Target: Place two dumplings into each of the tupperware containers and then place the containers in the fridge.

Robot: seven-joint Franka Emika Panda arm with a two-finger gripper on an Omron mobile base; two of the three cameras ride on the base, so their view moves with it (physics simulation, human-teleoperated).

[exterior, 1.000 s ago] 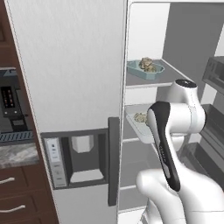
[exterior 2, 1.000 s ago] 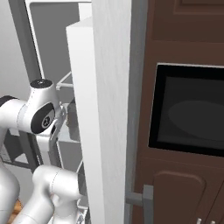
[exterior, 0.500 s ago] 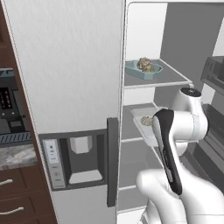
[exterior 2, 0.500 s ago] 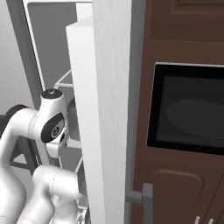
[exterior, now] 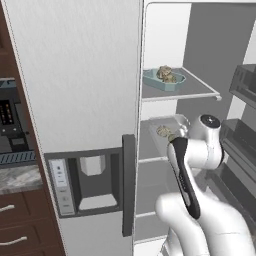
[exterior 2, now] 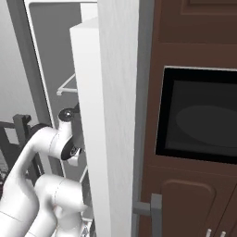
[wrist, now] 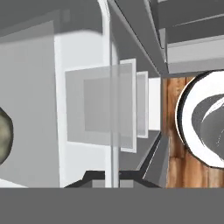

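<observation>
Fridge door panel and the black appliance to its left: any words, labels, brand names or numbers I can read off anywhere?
None are readable.
Dispenser panel on the fridge: small pale marks, too blurred to read.
Black appliance at the left edge: faint light marks, illegible.
Dark oven window: no text.

The white Franka Panda arm with dark joints [exterior: 189, 165] rises from the lower right of the left base view, elbow bent, forearm reaching up toward mid-right of the frame. Its two-finger gripper [wrist: 111, 177], at the hand view's bottom centre, is closed.
</observation>
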